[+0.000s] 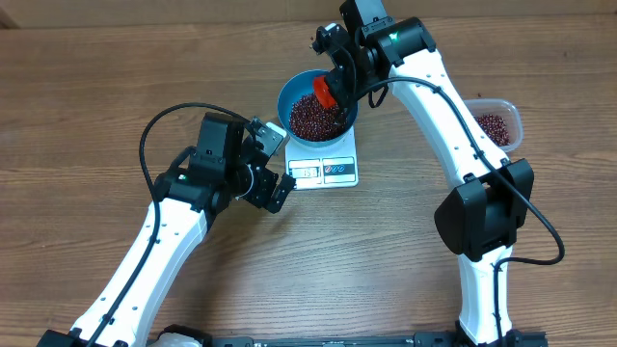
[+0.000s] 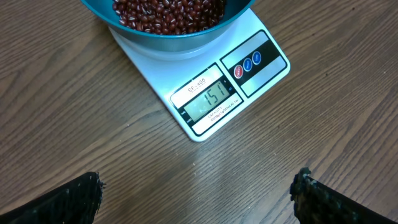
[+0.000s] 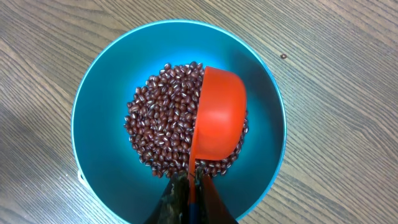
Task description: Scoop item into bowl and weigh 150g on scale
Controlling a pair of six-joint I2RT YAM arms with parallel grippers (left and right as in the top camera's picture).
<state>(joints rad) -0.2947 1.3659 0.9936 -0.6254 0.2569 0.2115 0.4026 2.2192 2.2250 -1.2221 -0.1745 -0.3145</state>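
Red-brown beans [image 3: 158,124] lie heaped in the blue bowl [image 3: 99,137], which stands on the white scale [image 2: 160,73]; the display shows 151. The right gripper [image 3: 189,196] is closed tightly on the handle of an orange-red scoop [image 3: 219,115] over the beans. The left gripper [image 2: 198,193] is spread wide beside the scale, holding nothing.

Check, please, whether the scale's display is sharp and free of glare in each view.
Left wrist: the scale is evenly lit, its display crisp, no glare. Overhead: sharp, but the display is too small to read. Right wrist: the bowl hides the scale; beans and red scoop are sharp, the right gripper below is dark and soft.
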